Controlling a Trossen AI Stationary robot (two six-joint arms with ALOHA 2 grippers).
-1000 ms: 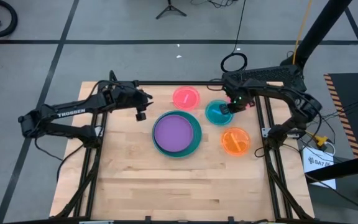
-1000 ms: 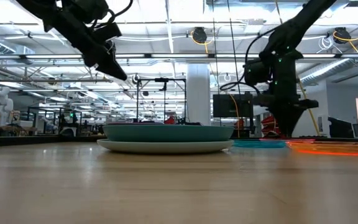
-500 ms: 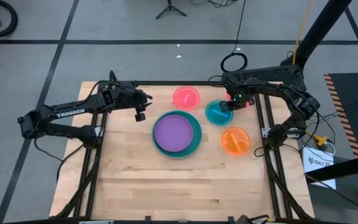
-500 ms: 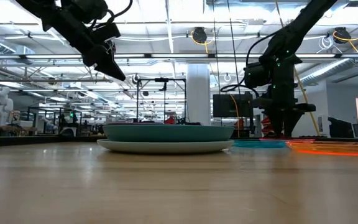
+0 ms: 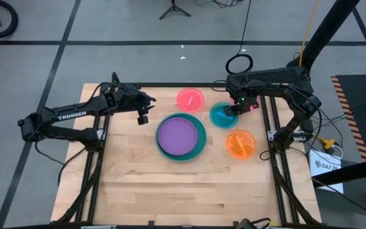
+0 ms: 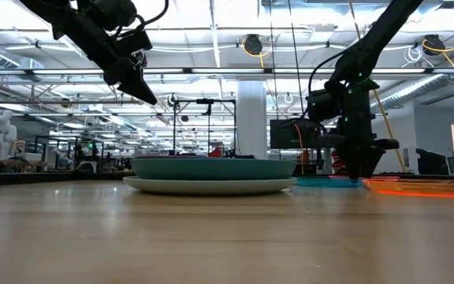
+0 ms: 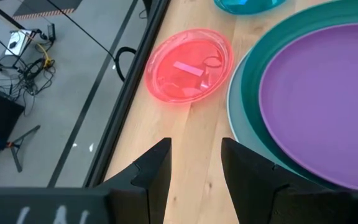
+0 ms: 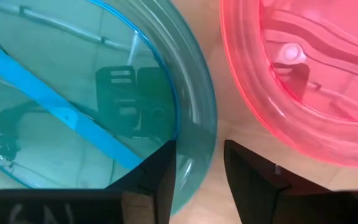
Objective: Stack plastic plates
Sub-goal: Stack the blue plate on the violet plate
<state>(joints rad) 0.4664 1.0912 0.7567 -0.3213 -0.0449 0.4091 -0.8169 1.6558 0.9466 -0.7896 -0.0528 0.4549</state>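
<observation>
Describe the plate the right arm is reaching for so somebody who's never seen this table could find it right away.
Start at the big stack mid-table, a purple plate on a teal plate. Toward the table's far right corner sit three small plates; the one you want is the small blue plate, with the right hand at its rim. It lies between the pink plate and the orange plate, and is the only blue one.

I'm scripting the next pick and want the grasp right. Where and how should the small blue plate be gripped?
Grip the small blue plate by its raised rim, coming down from above at the far-right edge, where the right tool hovers open. The plate lies flat, so only the rim offers a hold: one finger inside, one outside. The pink plate lies close on the other side, probably leaving less room there.
</observation>
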